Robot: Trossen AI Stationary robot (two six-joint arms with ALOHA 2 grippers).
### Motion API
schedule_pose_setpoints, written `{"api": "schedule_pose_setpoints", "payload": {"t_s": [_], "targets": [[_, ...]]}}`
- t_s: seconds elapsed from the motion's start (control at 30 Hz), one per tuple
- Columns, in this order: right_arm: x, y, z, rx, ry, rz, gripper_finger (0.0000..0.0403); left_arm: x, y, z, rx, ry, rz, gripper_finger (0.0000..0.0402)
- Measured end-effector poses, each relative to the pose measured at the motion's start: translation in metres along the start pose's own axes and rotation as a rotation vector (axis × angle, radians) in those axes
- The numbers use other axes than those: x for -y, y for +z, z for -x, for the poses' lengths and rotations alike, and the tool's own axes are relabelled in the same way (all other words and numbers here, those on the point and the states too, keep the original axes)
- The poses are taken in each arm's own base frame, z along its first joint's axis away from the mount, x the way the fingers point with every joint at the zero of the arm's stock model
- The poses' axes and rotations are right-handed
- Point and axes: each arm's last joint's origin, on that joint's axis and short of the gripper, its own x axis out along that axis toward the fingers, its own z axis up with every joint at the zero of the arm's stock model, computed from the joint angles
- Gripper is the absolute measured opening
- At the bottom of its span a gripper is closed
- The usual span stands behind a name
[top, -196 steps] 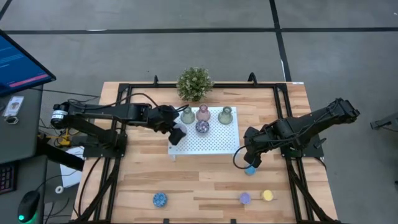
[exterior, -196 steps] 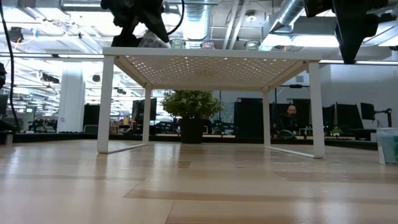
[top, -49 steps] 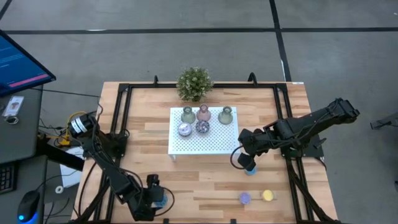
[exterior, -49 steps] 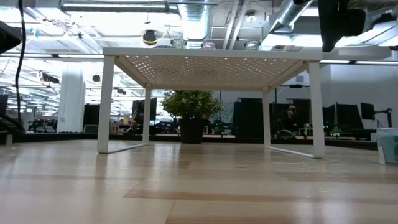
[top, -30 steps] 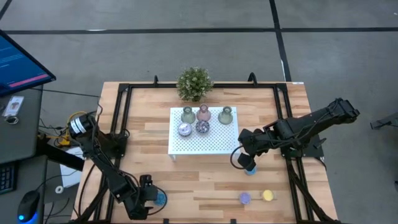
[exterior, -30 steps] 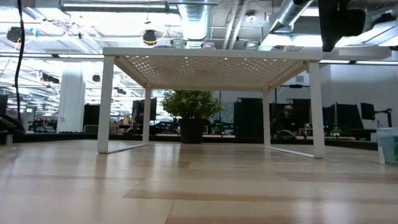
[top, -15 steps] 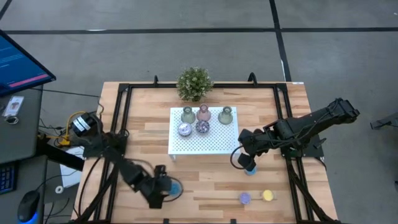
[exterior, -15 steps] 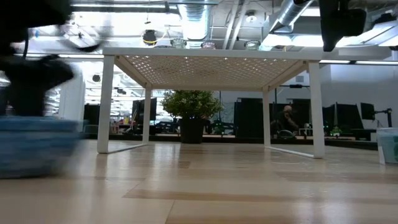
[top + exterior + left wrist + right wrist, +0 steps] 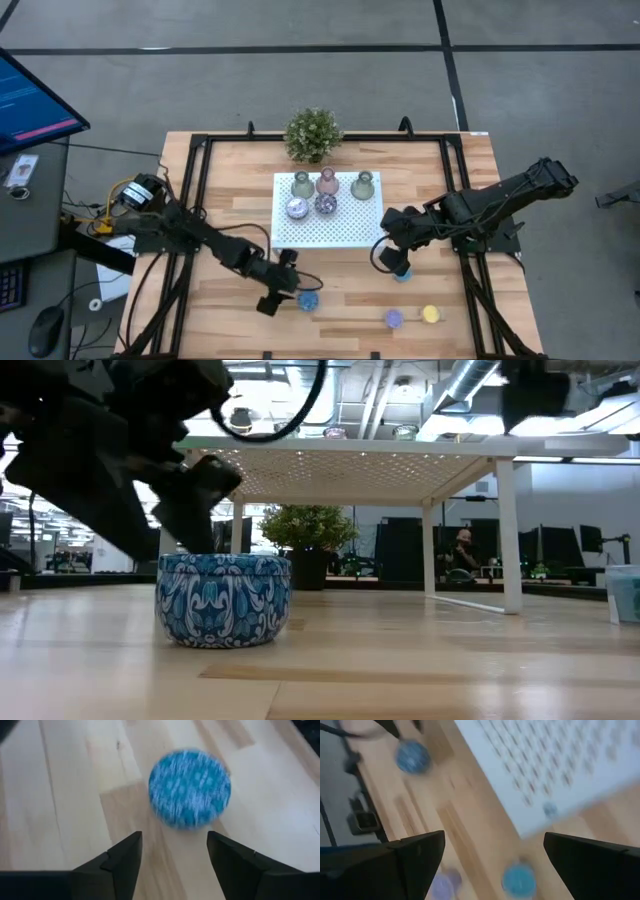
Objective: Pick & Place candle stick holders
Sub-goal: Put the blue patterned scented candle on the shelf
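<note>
A blue patterned puck (image 9: 308, 299) (image 9: 190, 787) stands flat on the wood in front of the white tray (image 9: 345, 232). My left gripper (image 9: 289, 294) (image 9: 174, 845) is open just left of it, its fingers slanting down short of the puck. My right gripper (image 9: 400, 258) (image 9: 494, 840) hangs open above a light blue puck (image 9: 402, 273) (image 9: 519, 879). On the tray stand three vase-shaped holders (image 9: 327, 182) and two pucks (image 9: 311, 206). A lilac puck (image 9: 394, 318) and a yellow one (image 9: 430, 314) sit near the front edge. My left gripper has its fingertips (image 9: 134, 840) right by the near side of the blue patterned puck (image 9: 186, 822), which lies ahead of them and not between them. I cannot tell whether they touch it. The puck rests flat on the table.
A bushy potted plant (image 9: 313, 133) stands behind the tray at the far edge. The tray sits raised on thin legs (image 9: 170, 530), with open room beneath. Black frame rails (image 9: 195, 190) run along the table's sides. Bare wood lies between the tray and the front pucks.
My left gripper has swung from the near left corner toward the table's right and a little away from the near edge, rolling as it went. The blue patterned puck has slid along the table with it, from the near left to in front of the tray.
</note>
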Motion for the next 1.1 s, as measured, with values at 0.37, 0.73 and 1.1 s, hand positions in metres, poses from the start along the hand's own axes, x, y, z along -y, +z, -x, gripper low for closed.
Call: {"api": "schedule_pose_setpoints", "payload": {"t_s": [0.37, 0.73, 1.1], "targets": [[-0.052, 0.016, -0.048, 0.292, 0.099, 0.316, 0.0325, 0.023, 0.008, 0.070, 0.012, -0.112, 0.372, 0.0173], [-0.103, 0.001, -0.082, 0.212, 0.128, 0.362, 0.0313, 0.055, 0.005, 0.123, 0.117, -0.135, 0.486, 0.0063], [-0.152, -0.025, -0.140, 0.239, 0.019, 0.411, 0.0304, 0.089, -0.017, 0.147, 0.053, -0.149, 0.545, 0.0003]]}}
